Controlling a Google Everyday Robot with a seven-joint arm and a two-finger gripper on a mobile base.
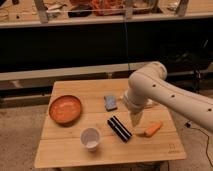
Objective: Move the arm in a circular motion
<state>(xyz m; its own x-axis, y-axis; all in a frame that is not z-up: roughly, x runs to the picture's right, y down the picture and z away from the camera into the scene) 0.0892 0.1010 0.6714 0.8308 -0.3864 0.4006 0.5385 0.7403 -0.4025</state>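
The arm (165, 92) reaches in from the right edge, bends at a bulbous joint above the surface's (65, 150) right half, and drops to a narrow tapered tip. That tip, the gripper (135, 121), hangs high over the wood, between a black ridged block (119, 128) on its left and an orange carrot-like piece (153, 130) on its right, well above both. A blue-grey pouch (110, 102) lies just left of the arm's lower segment. Farther left stand a white cup (90, 138) and an orange bowl (65, 109), well apart from the arm.
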